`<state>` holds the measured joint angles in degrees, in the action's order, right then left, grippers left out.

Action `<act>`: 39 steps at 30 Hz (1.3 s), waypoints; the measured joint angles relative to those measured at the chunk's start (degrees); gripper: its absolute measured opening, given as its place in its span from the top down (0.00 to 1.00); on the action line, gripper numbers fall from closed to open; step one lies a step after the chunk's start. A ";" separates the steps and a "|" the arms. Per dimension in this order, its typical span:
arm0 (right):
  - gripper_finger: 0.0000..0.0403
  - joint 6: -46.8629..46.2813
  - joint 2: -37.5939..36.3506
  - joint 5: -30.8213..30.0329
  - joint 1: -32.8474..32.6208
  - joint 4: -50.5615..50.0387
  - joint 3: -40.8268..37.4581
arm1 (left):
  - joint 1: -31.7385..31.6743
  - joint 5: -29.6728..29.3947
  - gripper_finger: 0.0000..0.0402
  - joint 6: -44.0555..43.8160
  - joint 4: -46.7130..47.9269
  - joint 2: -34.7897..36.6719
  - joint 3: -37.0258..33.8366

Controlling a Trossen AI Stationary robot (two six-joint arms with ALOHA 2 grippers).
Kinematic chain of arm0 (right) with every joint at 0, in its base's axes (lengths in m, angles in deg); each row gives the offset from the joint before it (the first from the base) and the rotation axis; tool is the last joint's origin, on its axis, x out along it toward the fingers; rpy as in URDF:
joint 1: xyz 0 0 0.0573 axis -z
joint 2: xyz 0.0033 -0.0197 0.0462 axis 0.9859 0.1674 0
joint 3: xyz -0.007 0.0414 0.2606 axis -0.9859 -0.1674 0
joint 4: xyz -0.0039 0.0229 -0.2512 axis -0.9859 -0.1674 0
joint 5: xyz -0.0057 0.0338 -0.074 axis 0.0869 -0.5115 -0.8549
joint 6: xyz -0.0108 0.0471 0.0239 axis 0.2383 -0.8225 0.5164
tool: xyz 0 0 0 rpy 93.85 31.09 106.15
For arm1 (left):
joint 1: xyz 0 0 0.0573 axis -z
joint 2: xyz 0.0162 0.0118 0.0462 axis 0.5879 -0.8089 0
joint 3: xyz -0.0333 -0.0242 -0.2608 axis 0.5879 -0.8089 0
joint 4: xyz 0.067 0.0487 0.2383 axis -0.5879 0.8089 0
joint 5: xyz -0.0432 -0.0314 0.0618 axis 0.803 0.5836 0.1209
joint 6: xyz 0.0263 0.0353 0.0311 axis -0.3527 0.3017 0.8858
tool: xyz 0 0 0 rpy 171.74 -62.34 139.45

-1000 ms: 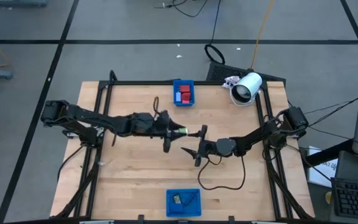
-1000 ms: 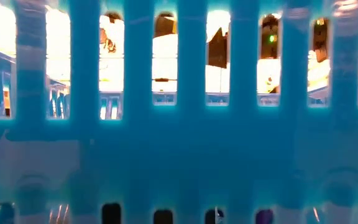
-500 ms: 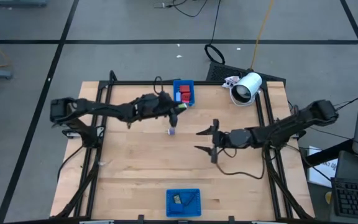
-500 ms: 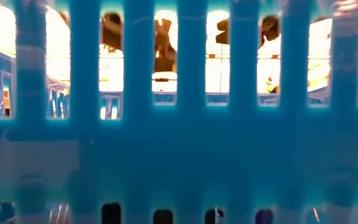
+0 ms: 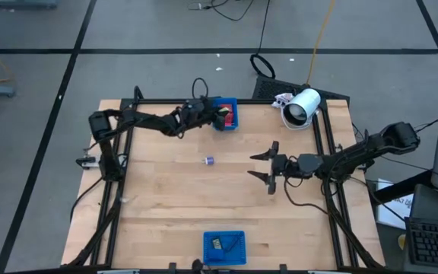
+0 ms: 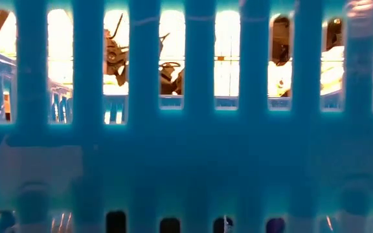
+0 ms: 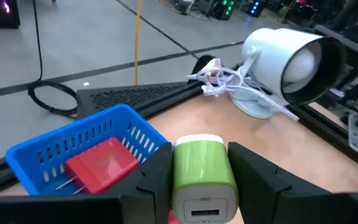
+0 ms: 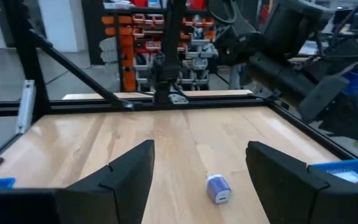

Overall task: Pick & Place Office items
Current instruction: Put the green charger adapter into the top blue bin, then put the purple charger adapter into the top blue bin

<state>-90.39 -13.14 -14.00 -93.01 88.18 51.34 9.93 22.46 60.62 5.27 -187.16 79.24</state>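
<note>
My left gripper (image 5: 218,116) reaches to the far blue tray (image 5: 230,122) and is shut on a green-and-white block (image 7: 197,177). That tray (image 7: 55,146) holds a red block (image 7: 101,165). A small purple piece (image 5: 209,160) lies flat on the bare wood at the table's middle. It also shows in the right wrist view, purple piece (image 8: 218,188), ahead of my open right gripper (image 8: 197,174). My right gripper (image 5: 269,167) hovers to the right of it and touches nothing. The near blue tray (image 5: 238,255) holds dark pieces (image 5: 216,243). My left gripper pinches the green-and-white block by its two side faces (image 7: 178,180), one finger (image 7: 157,177) on each side. The block's green top and a slotted end face show between the fingers. It is lifted clear, by the far tray's wall.
A white cylindrical device (image 5: 303,106) with a tangle of white cord (image 7: 219,78) stands at the far right corner. Black frame rails (image 5: 124,152) run along the table's left and right sides. The near tray's slotted wall (image 6: 186,162) fills the low view. Bare wood lies between the two trays.
My left gripper has moved from the table's middle toward the far edge, up to the far tray, still carrying the green block. The purple piece has come into sight where that gripper had been. My right gripper has drawn back toward the table's right edge, staying open.
</note>
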 joint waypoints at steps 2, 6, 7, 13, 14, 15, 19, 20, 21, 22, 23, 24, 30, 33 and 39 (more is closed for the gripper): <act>0.40 0.00 0.03 -0.09 0.33 0.16 -0.18 | -0.21 -0.13 0.66 -0.09 0.02 -1.64 1.49; 0.40 0.13 0.01 -0.03 0.33 -0.29 -0.24 | -0.20 -2.12 0.66 1.33 0.00 -3.40 3.15; 0.40 0.28 0.01 0.08 0.31 -0.25 -0.26 | -0.18 -3.33 0.66 1.75 -0.07 -3.44 3.20; 0.40 0.46 0.01 0.09 0.33 -0.50 -0.26 | -0.26 -9.51 0.57 1.49 0.39 -3.44 3.17; 0.40 0.46 0.01 0.09 0.33 -0.54 -0.26 | -0.26 -9.64 0.55 1.45 0.33 -3.44 3.17; 0.40 0.46 0.01 0.07 0.33 -0.54 -0.26 | -0.23 -9.64 0.54 1.46 0.32 -3.44 3.17; 0.40 0.46 0.01 0.07 0.33 -0.49 -0.26 | -0.15 -9.47 0.49 1.37 0.51 -3.44 3.17; 0.40 0.46 0.01 0.07 0.33 -0.52 -0.24 | -0.15 -9.12 0.48 1.39 0.51 -3.44 3.17; 0.40 0.46 0.01 0.07 0.33 -0.51 -0.24 | -0.15 -8.53 0.47 1.43 0.51 -3.44 3.17; 0.40 0.46 0.01 0.07 0.33 -0.50 -0.25 | -0.15 -7.56 0.46 1.43 0.51 -3.44 3.17; 0.40 0.46 0.01 0.07 0.33 -0.50 -0.25 | -0.15 -6.31 0.46 1.42 0.51 -3.44 3.17; 0.40 0.46 0.01 0.07 0.33 -0.50 -0.24 | -0.15 -4.43 0.45 1.33 0.51 -3.43 3.17; 0.40 0.46 0.01 0.11 0.33 -0.49 -0.24 | 0.74 11.87 0.43 0.02 4.75 -0.73 3.11; 0.40 0.46 0.01 0.11 0.33 -0.43 -0.24 | 2.51 17.35 0.43 1.68 10.68 2.48 3.11; 0.40 0.46 0.01 0.14 0.33 -0.30 -0.24 | 9.15 17.98 0.43 9.01 27.35 11.16 3.11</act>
<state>-89.93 -13.12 -13.86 -92.68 87.88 51.10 19.08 40.43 69.64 32.63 -176.00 82.35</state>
